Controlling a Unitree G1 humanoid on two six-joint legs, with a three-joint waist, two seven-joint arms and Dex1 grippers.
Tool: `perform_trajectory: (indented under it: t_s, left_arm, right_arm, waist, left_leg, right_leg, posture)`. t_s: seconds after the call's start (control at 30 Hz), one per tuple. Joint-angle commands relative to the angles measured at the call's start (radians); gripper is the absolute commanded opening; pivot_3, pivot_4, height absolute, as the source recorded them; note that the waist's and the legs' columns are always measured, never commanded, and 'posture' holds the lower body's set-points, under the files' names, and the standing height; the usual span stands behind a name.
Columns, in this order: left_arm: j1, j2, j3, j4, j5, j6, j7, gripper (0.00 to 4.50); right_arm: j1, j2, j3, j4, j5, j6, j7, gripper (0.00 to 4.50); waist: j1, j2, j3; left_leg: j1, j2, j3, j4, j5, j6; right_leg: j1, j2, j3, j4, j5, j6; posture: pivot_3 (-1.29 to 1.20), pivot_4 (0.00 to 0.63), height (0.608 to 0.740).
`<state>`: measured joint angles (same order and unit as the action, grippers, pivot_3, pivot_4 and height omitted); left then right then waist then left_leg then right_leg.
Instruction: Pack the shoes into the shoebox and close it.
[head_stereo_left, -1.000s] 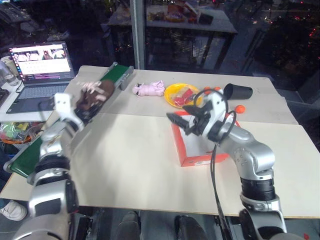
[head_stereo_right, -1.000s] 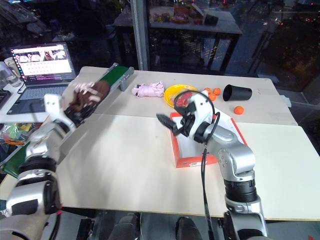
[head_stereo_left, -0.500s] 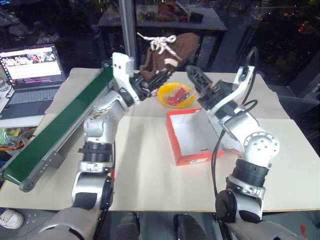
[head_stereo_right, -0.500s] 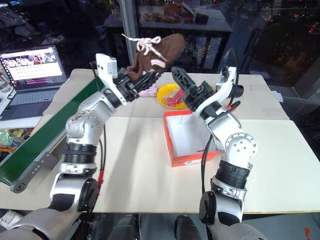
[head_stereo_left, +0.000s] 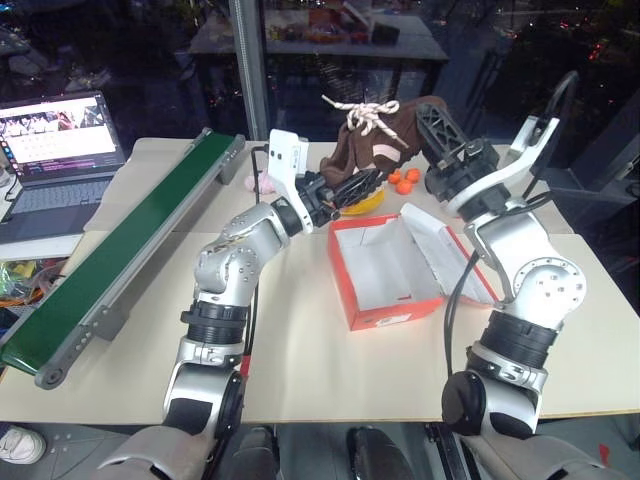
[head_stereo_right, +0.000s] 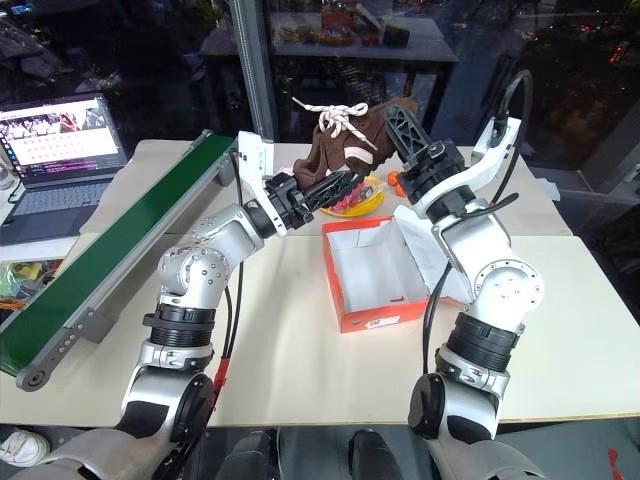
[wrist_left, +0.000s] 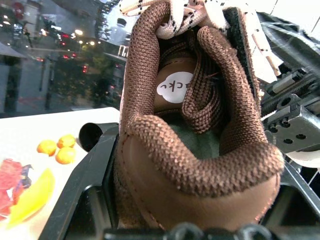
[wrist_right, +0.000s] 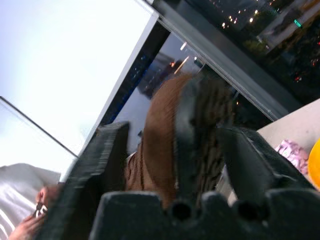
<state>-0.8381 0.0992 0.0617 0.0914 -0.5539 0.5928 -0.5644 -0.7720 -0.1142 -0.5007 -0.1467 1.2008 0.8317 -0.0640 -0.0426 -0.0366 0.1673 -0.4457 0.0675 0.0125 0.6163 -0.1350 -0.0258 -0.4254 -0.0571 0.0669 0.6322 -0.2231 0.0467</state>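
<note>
The left gripper (head_stereo_right: 330, 185) is clamped on the heel of a dark brown soft shoe with white laces (head_stereo_right: 355, 135), holding it up in the air above the far edge of the table. The left wrist view looks straight into the shoe's opening, with a black finger pressed against each side of the heel. The right gripper (head_stereo_right: 405, 125) meets the same shoe from the right: in the right wrist view the brown toe end (wrist_right: 165, 140) sits between its two black fingers (wrist_right: 102, 160), but how tightly they press on it cannot be told.

Just below and slightly near of the raised shoe, the orange-red rectangular cardboard shoebox (head_stereo_right: 370, 320) rests on the pale table (head_stereo_right: 300, 370), white inside, with its hinged lid (head_stereo_right: 425, 250) lying back to the right.

Beyond the box, partly hidden by the left gripper, sits a yellow bowl (head_stereo_right: 372, 200), with small orange balls (head_stereo_left: 403, 180) just to its right. A long green conveyor belt (head_stereo_right: 110, 260) runs diagonally along the left side of the table. An open laptop (head_stereo_right: 55, 140) stands at the far left.
</note>
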Motion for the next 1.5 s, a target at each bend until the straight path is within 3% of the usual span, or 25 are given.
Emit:
perform_trajectory:
  t_s: [0.03,0.13,0.2,0.37,0.4,0.6,0.8,1.1,1.37,1.5]
  left_arm:
    - [-0.034,-0.013,-0.007,-0.046,-0.020,-0.007,-0.005,2.71]
    - [-0.028,-0.009,-0.016,-0.053,-0.017,0.002,-0.009,2.71]
    - [-0.021,-0.002,-0.015,-0.057,-0.017,0.009,-0.008,2.71]
    - [0.002,0.042,0.064,-0.063,-0.050,0.019,0.013,4.46]
    - [0.004,0.065,0.077,-0.049,-0.033,0.012,0.030,4.50]
    - [0.054,0.220,0.161,0.038,0.012,-0.036,0.031,4.50]
    - [0.163,0.299,0.139,0.000,0.060,-0.039,0.021,4.50]
    - [0.233,0.273,0.102,-0.123,0.051,-0.001,0.056,4.50]
    - [0.240,0.266,0.111,-0.150,0.049,-0.003,0.082,4.50]
    - [0.257,0.250,0.105,-0.182,0.046,0.000,0.101,4.50]
  right_arm:
    - [-0.004,-0.008,0.033,-0.038,0.043,-0.014,-0.002,1.37]
    - [-0.002,-0.015,0.038,-0.028,0.041,-0.020,-0.008,0.53]
    - [-0.003,-0.025,0.040,-0.021,0.033,-0.024,-0.010,0.40]
    - [-0.039,-0.104,0.041,0.012,-0.048,-0.058,-0.001,0.37]
    - [-0.049,-0.142,0.051,0.022,-0.085,-0.067,0.014,0.37]
    - [-0.135,-0.326,0.075,0.116,-0.204,-0.087,0.108,0.37]
    - [-0.124,-0.560,0.328,0.196,-0.417,0.020,0.329,0.37]
    - [-0.088,-0.617,0.530,0.286,-0.612,0.045,0.533,0.37]
    - [-0.054,-0.605,0.544,0.328,-0.679,0.066,0.615,0.37]
    - [-0.055,-0.591,0.609,0.398,-0.757,0.032,0.668,0.37]
  waist:
    - [0.000,0.000,0.000]
    - [0.000,0.000,0.000]
    - [0.000,0.000,0.000]
    - [-0.001,0.000,0.000]
    - [-0.001,0.001,0.000]
    - [-0.004,0.004,0.002]
    - [0.002,0.004,0.002]
    - [0.008,0.003,0.003]
    - [0.005,0.003,0.003]
    - [0.005,0.003,0.003]
  left_leg:
    - [0.000,0.000,0.000,0.000,0.000,0.000]
    - [0.000,0.000,0.000,0.000,0.000,0.000]
    - [0.000,0.000,0.000,0.000,0.000,0.000]
    - [0.000,0.000,0.000,0.000,0.000,0.000]
    - [0.000,0.000,0.000,0.000,0.000,0.000]
    - [0.001,0.000,0.000,-0.001,0.000,0.000]
    - [0.000,0.000,0.002,-0.003,0.000,0.001]
    - [-0.001,0.000,0.002,-0.001,0.000,0.001]
    - [0.000,0.000,0.002,-0.001,0.000,0.001]
    - [0.000,0.000,0.002,0.000,0.000,0.001]
  right_leg:
    - [0.000,0.000,0.000,0.000,0.000,0.000]
    - [0.000,0.000,0.000,0.000,0.000,0.000]
    - [0.000,0.000,0.000,0.000,0.000,0.000]
    - [0.000,0.000,0.000,-0.001,0.000,0.000]
    - [0.000,0.000,0.000,0.000,0.000,0.000]
    - [-0.001,0.000,0.001,-0.001,0.000,0.000]
    - [-0.001,0.000,0.001,-0.004,0.000,0.000]
    - [-0.001,-0.001,0.001,-0.003,0.000,0.000]
    - [-0.001,-0.001,0.001,-0.002,0.000,0.000]
    - [0.000,0.000,0.001,-0.002,0.000,0.000]
  posture:
    - [0.00,0.150,0.740]
    - [0.00,0.150,0.740]
    - [0.00,0.150,0.740]
    - [0.00,0.150,0.740]
    - [0.00,0.150,0.740]
    - [0.00,0.150,0.740]
    - [0.00,0.150,0.740]
    - [0.00,0.150,0.740]
    - [0.00,0.150,0.740]
    - [0.00,0.150,0.740]
